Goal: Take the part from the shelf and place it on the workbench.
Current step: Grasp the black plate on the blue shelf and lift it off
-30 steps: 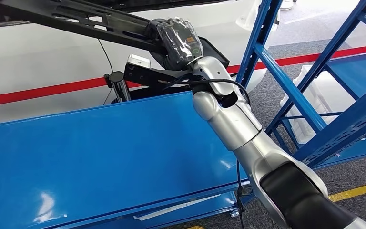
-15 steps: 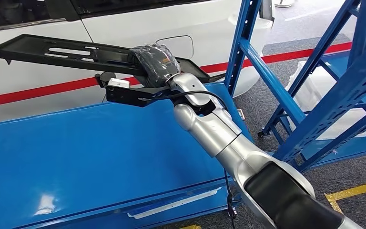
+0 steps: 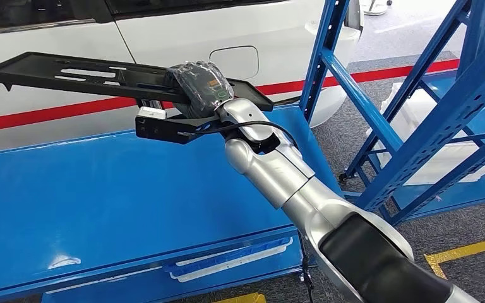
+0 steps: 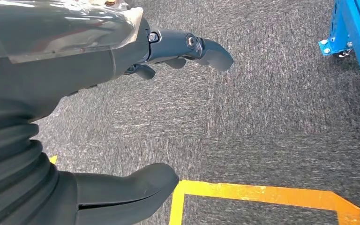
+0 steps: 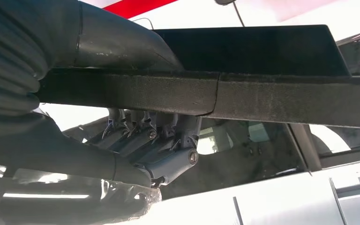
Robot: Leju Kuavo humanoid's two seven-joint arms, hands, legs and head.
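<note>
A long flat black plastic part [image 3: 69, 72] with slots is held in the air above the blue workbench [image 3: 101, 196]. My right hand [image 3: 199, 88] grips it near its right end, in front of a white car. In the right wrist view the fingers [image 5: 140, 140] wrap one side of the part's edge [image 5: 243, 96] and the thumb [image 5: 122, 44] presses the other side. My left hand [image 4: 122, 61] hangs over grey carpet, with its fingers apart and nothing in it.
A blue steel shelf frame [image 3: 379, 120] stands at the right, with white foam [image 3: 442, 158] on its low deck. A white car [image 3: 240, 38] with a red stripe stands behind the workbench. Yellow floor tape [image 4: 262, 194] marks the grey carpet.
The camera has turned, so the whole scene shifted. The part in my right hand has come down from the top of the picture and now lies nearly level over the workbench.
</note>
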